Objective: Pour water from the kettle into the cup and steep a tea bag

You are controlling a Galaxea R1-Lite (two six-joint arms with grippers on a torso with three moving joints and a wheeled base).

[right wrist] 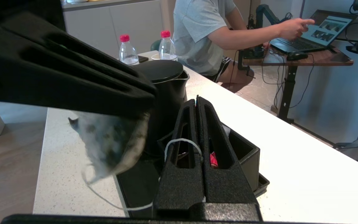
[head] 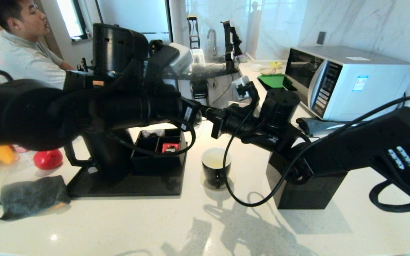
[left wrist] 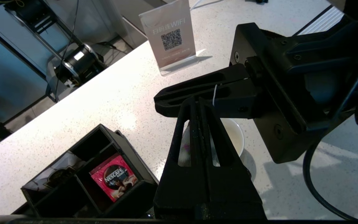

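The matte black kettle (right wrist: 163, 93) stands upright, lid shut, on a black tray. The black cup (head: 216, 167), white inside, sits upright on the worktop. The greyish tea bag (right wrist: 110, 146) hangs in the air, string (right wrist: 182, 143) looping

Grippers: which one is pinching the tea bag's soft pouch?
The left gripper: the greyish pouch of the tea bag hangs from its shut fingers. The right gripper pinches only the thin white string.

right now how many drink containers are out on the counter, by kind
black cup: 1
black kettle: 1
clear bottles with red caps: 2
total: 4
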